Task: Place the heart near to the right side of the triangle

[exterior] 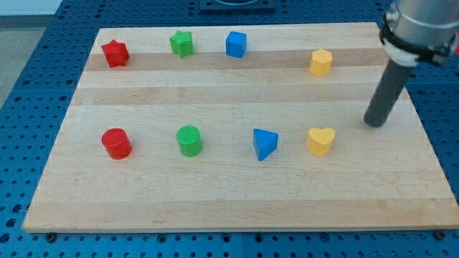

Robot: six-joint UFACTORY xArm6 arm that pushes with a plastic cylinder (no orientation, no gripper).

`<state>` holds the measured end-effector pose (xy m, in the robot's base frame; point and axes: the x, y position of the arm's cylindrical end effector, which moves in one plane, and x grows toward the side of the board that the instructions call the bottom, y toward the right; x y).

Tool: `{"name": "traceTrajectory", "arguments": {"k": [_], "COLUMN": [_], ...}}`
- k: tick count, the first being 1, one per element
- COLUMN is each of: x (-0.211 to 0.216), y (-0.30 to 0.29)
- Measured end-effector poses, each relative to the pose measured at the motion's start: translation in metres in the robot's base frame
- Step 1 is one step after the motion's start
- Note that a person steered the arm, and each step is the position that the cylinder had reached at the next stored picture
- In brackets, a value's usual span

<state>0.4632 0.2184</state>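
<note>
The yellow heart (320, 140) lies on the wooden board (237, 201), in the lower row toward the view's right. The blue triangle (265, 143) lies just to its left, a small gap between them. My tip (374, 124) is on the board to the right of the heart and slightly above it, apart from it by about one block's width. The dark rod rises from the tip toward the view's top right corner.
The lower row also holds a red cylinder (116, 142) and a green cylinder (189, 140). The upper row holds a red star (115, 53), a green star (182, 43), a blue cube (235, 44) and a yellow hexagon (320, 62).
</note>
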Motion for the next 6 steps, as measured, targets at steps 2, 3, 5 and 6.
{"name": "traceTrajectory", "arguments": {"k": [2,3,5,6], "x": [0.061,0.050,0.025,0.017], "y": [0.001,-0.019,-0.046,-0.077]}}
